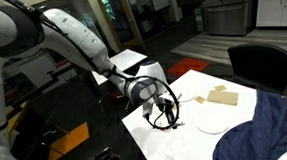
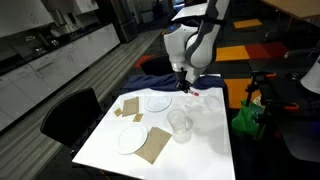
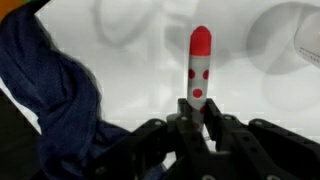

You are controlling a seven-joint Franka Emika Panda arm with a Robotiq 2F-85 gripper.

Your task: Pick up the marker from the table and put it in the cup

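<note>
In the wrist view my gripper [image 3: 200,122] is shut on the marker [image 3: 200,60], a white stick with red dots and a red cap that points away from the jaws over the white table [image 3: 140,80]. In both exterior views the gripper [image 1: 165,111] [image 2: 186,86] hangs well above the table [image 1: 195,143] [image 2: 200,150], near its edge. The clear cup [image 2: 180,125] stands upright on the table, a short way from the gripper toward the table's middle.
A dark blue cloth [image 1: 265,138] [image 2: 169,80] [image 3: 50,95] drapes over one table edge beside the gripper. Two white plates [image 2: 158,102] [image 2: 131,139] and brown cardboard pieces [image 2: 128,108] [image 1: 221,95] lie on the table. A black chair [image 2: 70,115] and a green bag [image 2: 245,118] stand beside it.
</note>
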